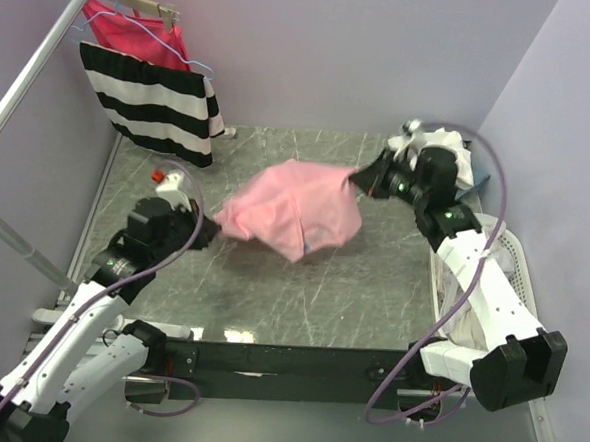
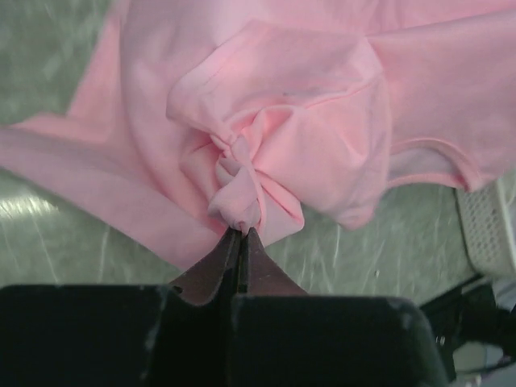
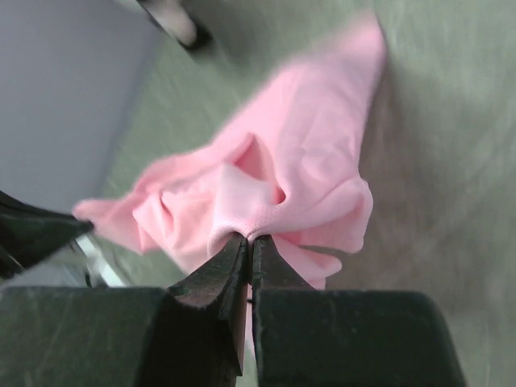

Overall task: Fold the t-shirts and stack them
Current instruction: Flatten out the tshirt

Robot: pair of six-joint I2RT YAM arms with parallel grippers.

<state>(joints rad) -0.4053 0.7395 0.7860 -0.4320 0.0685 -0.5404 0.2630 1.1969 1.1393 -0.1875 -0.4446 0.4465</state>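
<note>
Two bunched edges of the pink t-shirt were pinched tight, one in the left hand, one in the right hand, stretching it over the counter at mid-frame. Light, limp cloth; hems or corners looked the surest hold.

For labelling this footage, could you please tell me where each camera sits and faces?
Top external: above and behind the arm bases, looking down at the table; both arms show, left hand and right hand gripping the pink t-shirt.
Left wrist: on the left arm, facing the bunched shirt past its shut hand.
Right wrist: likewise, from the right arm.
Shared: all views show the shirt.
</note>
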